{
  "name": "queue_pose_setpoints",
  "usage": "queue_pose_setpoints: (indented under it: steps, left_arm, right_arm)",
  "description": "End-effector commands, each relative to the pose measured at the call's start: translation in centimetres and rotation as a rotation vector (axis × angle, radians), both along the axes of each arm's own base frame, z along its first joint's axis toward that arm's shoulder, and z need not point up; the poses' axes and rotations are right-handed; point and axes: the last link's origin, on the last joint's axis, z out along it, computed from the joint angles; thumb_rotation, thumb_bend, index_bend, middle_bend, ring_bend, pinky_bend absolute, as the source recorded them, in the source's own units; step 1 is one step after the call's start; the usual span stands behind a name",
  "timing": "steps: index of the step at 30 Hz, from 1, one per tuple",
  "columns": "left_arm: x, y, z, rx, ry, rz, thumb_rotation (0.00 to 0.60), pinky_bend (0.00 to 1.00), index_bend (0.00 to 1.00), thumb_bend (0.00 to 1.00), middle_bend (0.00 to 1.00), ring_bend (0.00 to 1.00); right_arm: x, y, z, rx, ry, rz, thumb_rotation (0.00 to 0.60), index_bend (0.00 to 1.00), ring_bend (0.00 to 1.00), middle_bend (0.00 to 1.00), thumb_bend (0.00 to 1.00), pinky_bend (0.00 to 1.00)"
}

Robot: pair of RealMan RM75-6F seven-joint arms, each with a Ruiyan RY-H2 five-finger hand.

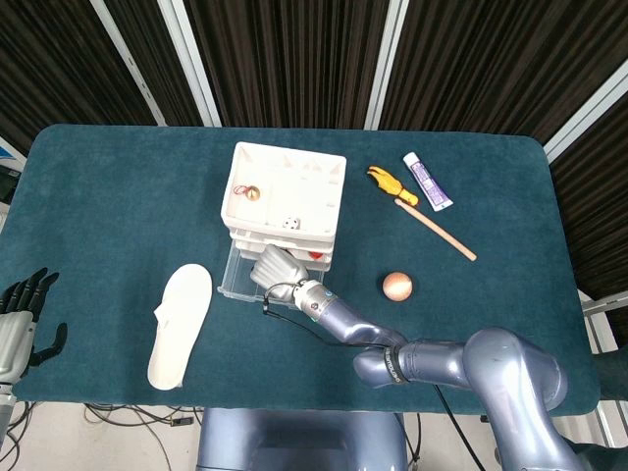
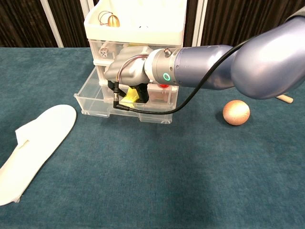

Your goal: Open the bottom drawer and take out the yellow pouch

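Observation:
The white drawer unit [image 1: 285, 191] stands mid-table with its clear bottom drawer [image 2: 95, 102] pulled out toward me. My right hand [image 2: 131, 69] reaches down into that drawer, and its dark fingers pinch the yellow pouch [image 2: 128, 98], which sits tilted inside. From the head view the right hand [image 1: 277, 265] covers the pouch. My left hand [image 1: 20, 319] hangs off the table's left front edge, fingers spread and holding nothing.
A white shoe insole [image 1: 182, 324] lies left of the drawer. A brown ball [image 1: 396, 286] sits to its right. Further back right are a tube [image 1: 428, 181], a wooden stick [image 1: 437, 232] and a small yellow object [image 1: 389, 183]. A small bell [image 1: 251, 193] rests atop the unit.

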Motion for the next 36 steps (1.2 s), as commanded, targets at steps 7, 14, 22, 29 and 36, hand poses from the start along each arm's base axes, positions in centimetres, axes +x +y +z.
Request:
queue_pose_setpoints:
  steps: [7,14,22,29,36]
  left_arm:
    - [0.0,0.0,0.0,-0.001,-0.001,0.002,0.600,0.00,0.06,0.47,0.00,0.00]
    - [0.0,0.0,0.0,-0.007,-0.003,0.007,0.600,0.00,0.06,0.47,0.00,0.00]
    - [0.0,0.0,0.0,-0.007,0.001,0.006,0.600,0.00,0.06,0.47,0.00,0.00]
    - [0.0,0.0,0.0,-0.006,0.004,0.005,0.600,0.00,0.06,0.47,0.00,0.00]
    - [0.0,0.0,-0.1,-0.004,0.007,0.005,0.600,0.00,0.06,0.47,0.00,0.00]
  right_arm:
    - [0.1,0.3,-0.1,0.015,-0.015,-0.004,0.600,0.57,1.00,1.00,0.39,1.00]
    - [0.8,0.6,1.0,0.027,-0.084,-0.016,0.600,0.57,1.00,1.00,0.39,1.00]
    - [1.9,0.9,3.9,0.042,-0.188,-0.043,0.600,0.58,1.00,1.00,0.39,1.00]
    - [1.2,1.8,8.5,0.017,-0.246,-0.047,0.600,0.58,1.00,1.00,0.39,1.00]
    - [-4.7,2.7,13.8,-0.049,-0.189,-0.130,0.600,0.58,1.00,1.00,0.39,1.00]
